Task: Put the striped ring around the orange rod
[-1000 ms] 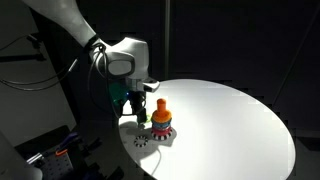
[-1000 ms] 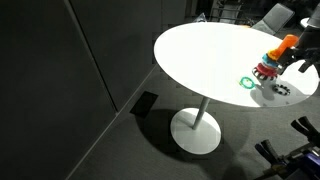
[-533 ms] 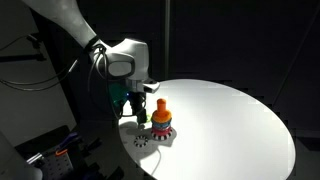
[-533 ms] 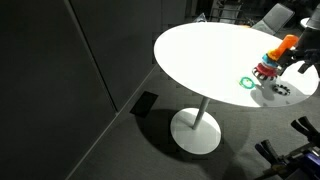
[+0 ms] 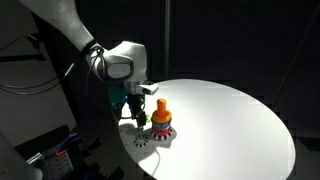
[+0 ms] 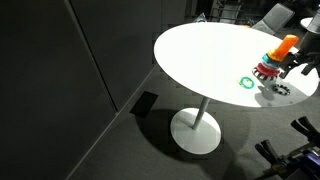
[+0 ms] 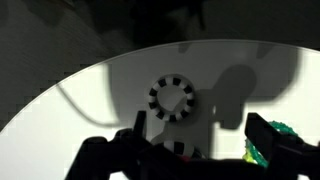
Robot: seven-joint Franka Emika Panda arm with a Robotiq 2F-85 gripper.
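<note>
The striped ring (image 5: 142,139) lies flat on the white round table (image 5: 230,120), near its edge and beside the ring stack (image 5: 161,126). The orange rod (image 5: 161,107) rises upright from that stack. In the wrist view the striped ring (image 7: 172,97) lies on the table ahead of my gripper (image 7: 200,140), whose fingers are spread apart with nothing between them. In an exterior view my gripper (image 5: 135,110) hangs just above the table, beside the rod and over the striped ring's side. The ring (image 6: 280,88) and rod (image 6: 286,45) also show in the exterior view from across the table.
A bumpy green ring (image 6: 246,82) lies on the table next to the stack, and it also shows by the right finger in the wrist view (image 7: 262,150). The table edge is close to the rings. The surroundings are dark.
The arm has shifted slightly by the stack. The rings and the rod have not moved.
</note>
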